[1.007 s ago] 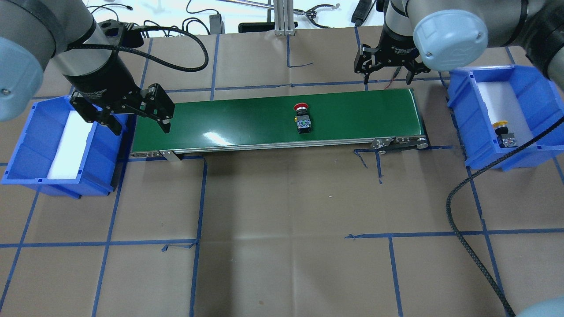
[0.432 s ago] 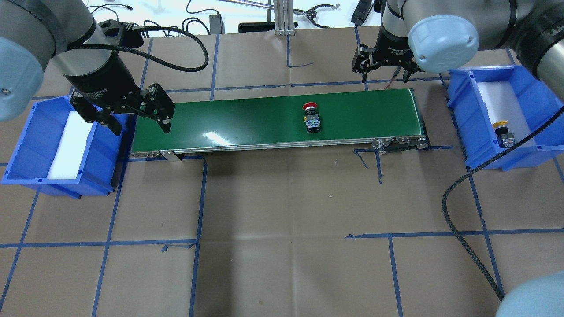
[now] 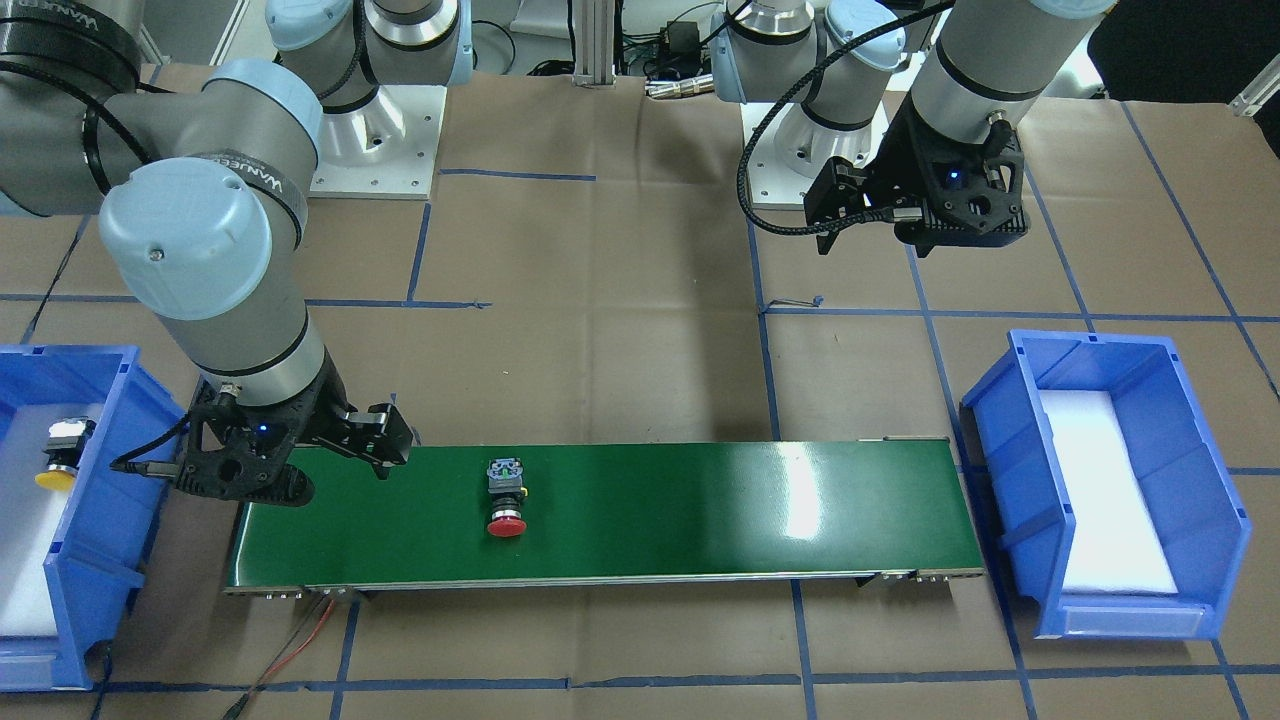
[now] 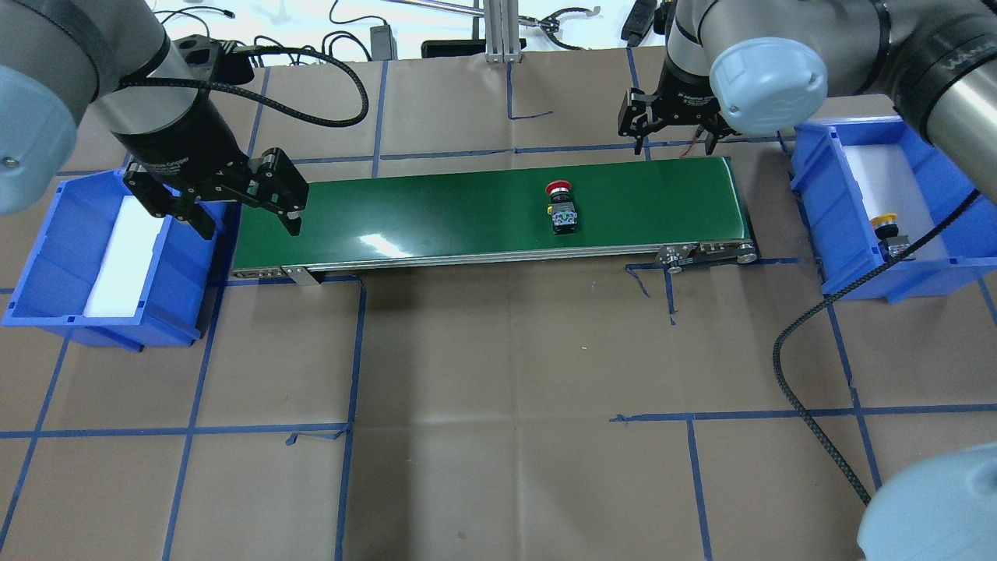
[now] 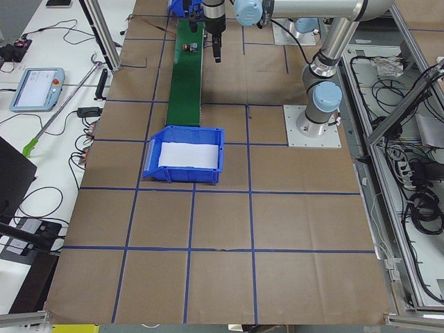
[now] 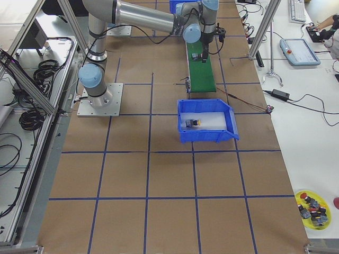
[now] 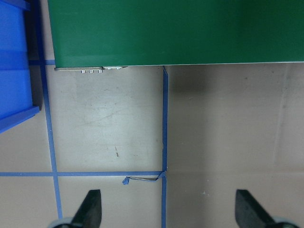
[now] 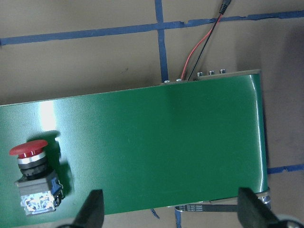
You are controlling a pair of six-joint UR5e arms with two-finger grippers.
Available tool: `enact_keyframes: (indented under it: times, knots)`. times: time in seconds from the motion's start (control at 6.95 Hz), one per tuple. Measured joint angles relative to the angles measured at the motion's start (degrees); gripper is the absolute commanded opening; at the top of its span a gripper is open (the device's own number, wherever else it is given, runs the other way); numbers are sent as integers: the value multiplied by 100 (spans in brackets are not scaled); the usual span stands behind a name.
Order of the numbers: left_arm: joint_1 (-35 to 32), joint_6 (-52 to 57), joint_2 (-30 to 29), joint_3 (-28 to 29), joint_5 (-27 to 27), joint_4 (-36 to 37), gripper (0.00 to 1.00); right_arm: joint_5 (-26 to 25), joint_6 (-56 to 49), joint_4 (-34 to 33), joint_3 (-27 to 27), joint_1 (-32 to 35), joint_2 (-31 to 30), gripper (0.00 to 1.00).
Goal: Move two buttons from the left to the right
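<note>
Red button on belt, apart from right gripper at belt's end, fingers spread, empty. Left gripper spread too.

R arm band: "WAN…", rest illegible.

A belt runs left to right across the far half of the table, with the left bin at its left end and the right bin at its right end. The first button lies on its side on the belt, right of the middle, cap toward the far edge. The second button lies in the right bin, near its front. The left gripper hangs in front of the belt's left end, beside the left bin. The right gripper hangs over the belt, near its right end.
</note>
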Motion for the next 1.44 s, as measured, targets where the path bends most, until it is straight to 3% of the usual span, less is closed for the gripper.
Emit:
enact_keyframes:
  times: [0.72,1.44]
  knots:
    - [0,3,0,0,0,2,100,647,17,-972,586,110,143,99]
    - [0,9,0,0,11,2,100,705,20,-1033,764,120,274,99]
